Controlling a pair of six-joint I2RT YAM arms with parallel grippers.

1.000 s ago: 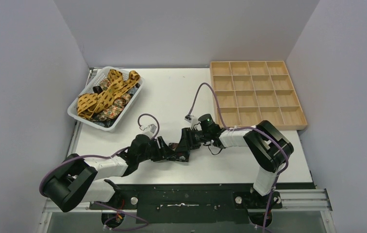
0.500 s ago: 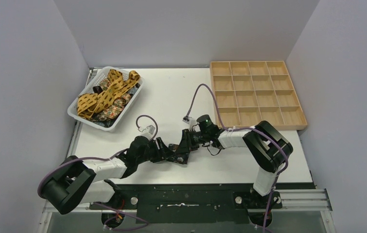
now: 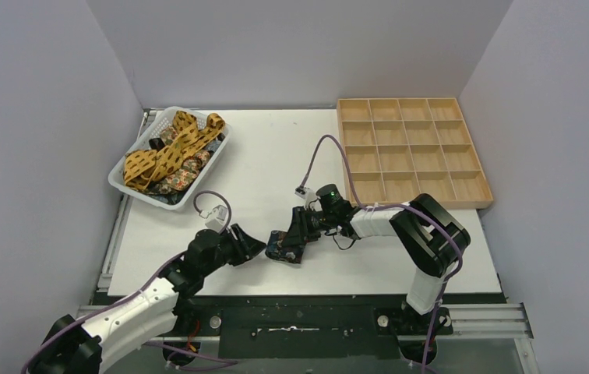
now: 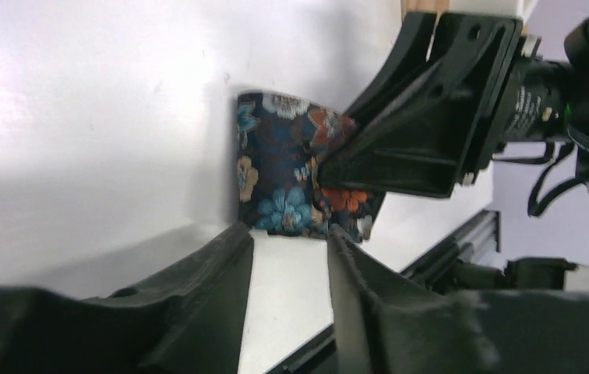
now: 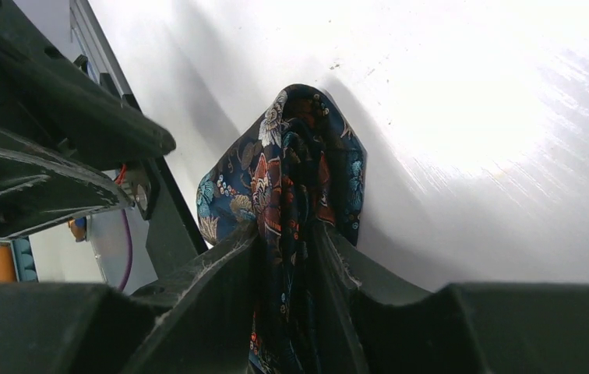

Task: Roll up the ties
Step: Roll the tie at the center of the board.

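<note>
A rolled dark floral tie [image 3: 282, 246] stands on the white table near the front edge, between the two arms. My right gripper [image 3: 298, 236] is shut on it; in the right wrist view the fabric roll [image 5: 295, 167] is pinched between both fingers [image 5: 221, 273]. My left gripper [image 3: 252, 248] sits just left of the roll, apart from it. In the left wrist view that gripper [image 4: 287, 231] is open with only bare table between its jaws, and the roll [image 4: 287, 183] lies just beyond its tips. More ties [image 3: 168, 149], mustard-yellow and dark floral, are piled in the basket.
A white basket [image 3: 122, 184] sits at the back left. A wooden tray [image 3: 410, 148] with several compartments stands at the back right. Purple cables [image 3: 330, 152] loop over the table from both wrists. The table's front edge and black rail [image 3: 299, 300] are close below the roll.
My left arm has drawn back toward the lower left, away from the rolled tie it was pressed against. The right gripper has stayed on the roll.
</note>
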